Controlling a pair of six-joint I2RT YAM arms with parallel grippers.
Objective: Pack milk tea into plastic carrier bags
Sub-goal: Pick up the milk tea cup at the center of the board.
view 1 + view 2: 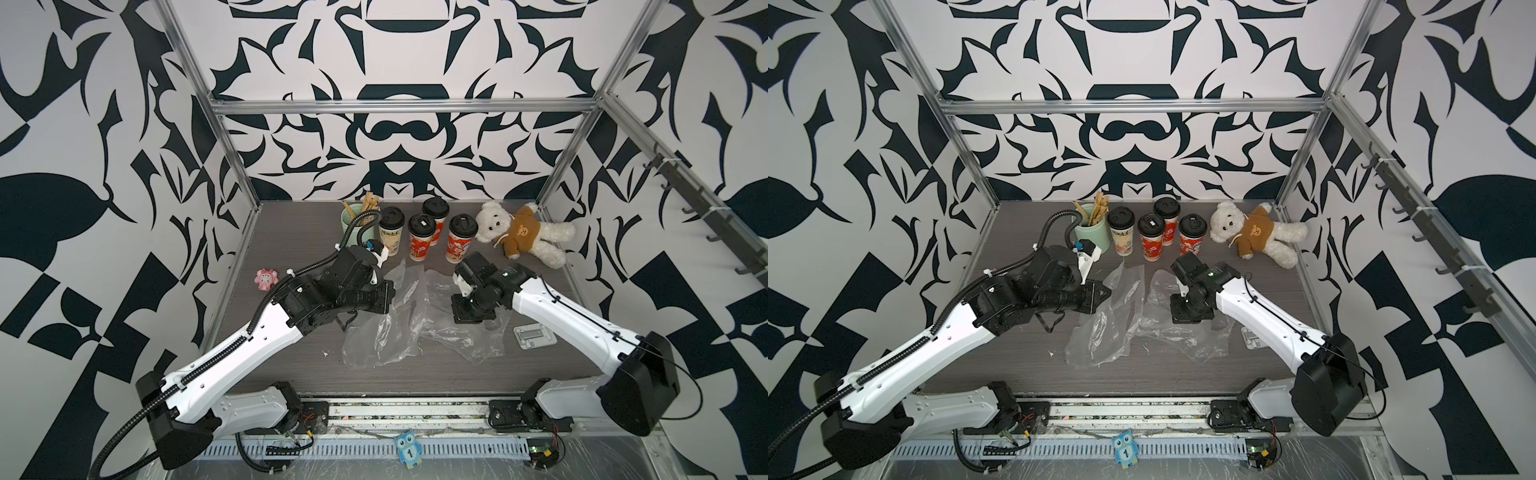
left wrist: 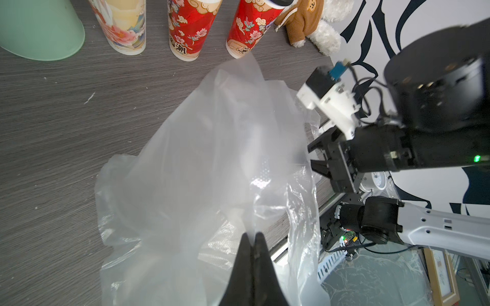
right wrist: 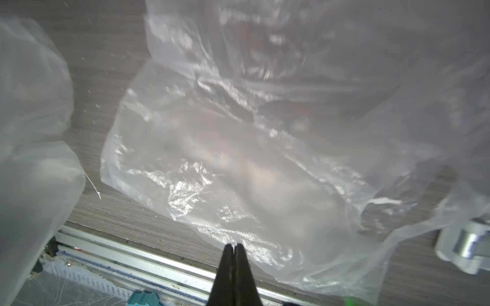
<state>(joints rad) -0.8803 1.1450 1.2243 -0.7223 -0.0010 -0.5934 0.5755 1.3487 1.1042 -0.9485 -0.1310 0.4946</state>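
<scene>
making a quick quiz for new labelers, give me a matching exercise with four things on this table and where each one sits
Things:
1. cream-yellow cup
2. teddy bear
3. pink toy
4. plastic carrier bags

Places:
a. crumpled in the middle of the table
b. right beside the mint-green holder
c. lying at the back right corner
d. alone near the left edge

Pairs: 1-b, 2-c, 3-d, 4-a
</scene>
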